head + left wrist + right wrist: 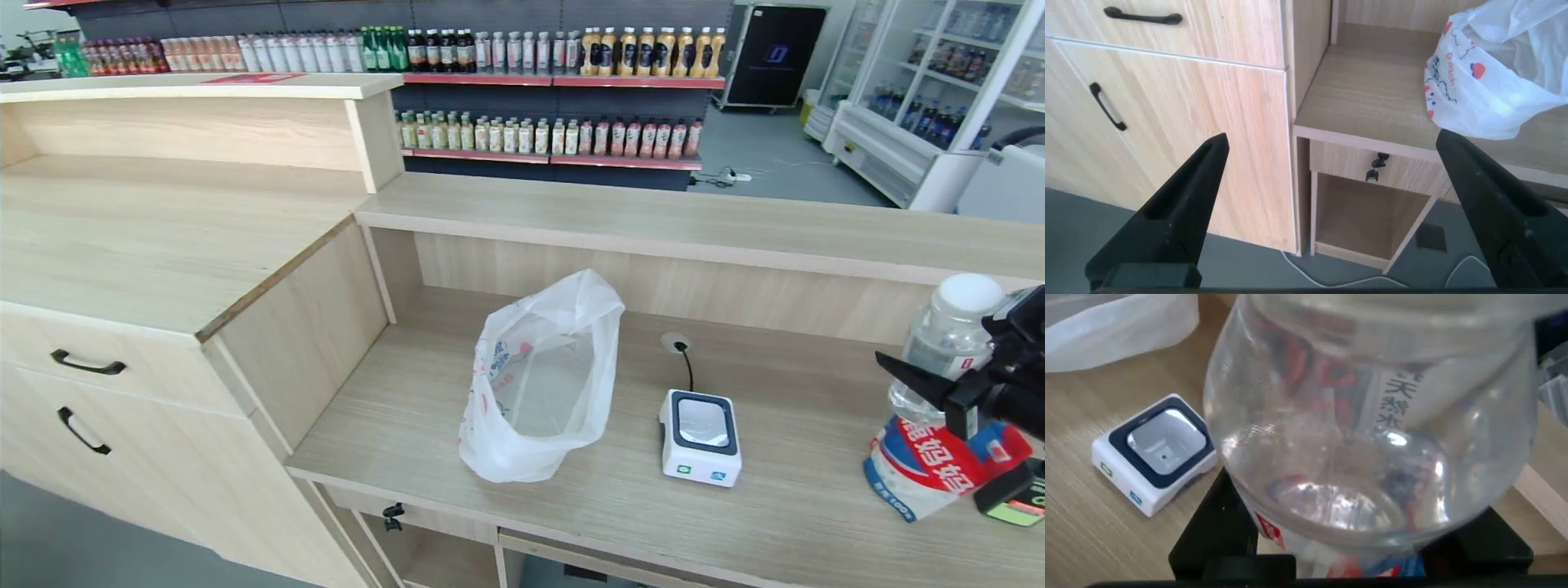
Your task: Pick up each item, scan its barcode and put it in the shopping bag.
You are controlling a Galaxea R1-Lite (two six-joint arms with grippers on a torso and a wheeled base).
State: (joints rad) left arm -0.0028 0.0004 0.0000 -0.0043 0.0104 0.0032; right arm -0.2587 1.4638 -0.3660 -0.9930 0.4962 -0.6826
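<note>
Right gripper (939,371): we judge it clamped on the bottle (947,335) mid-body, at the counter's (784,384) right end.
Bottle: upright, long axis vertical, cap up, above 1 packet (931,482).
Scanner (700,437): well to the bottle's left, window up.
Bag (535,384): just left of the scanner, mouth open.
Left gripper (1331,140): spread, empty, high over the counter's front; we count the right arm nearer.

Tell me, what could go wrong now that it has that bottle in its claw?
The bottle in the right gripper is smooth and round, so it might slip or turn while being shown to the scanner. The scanner sits between the bottle and the bag, so a low pass could knock it. The bag is thin and limp, so the bottle might catch its rim or tip it over.
</note>
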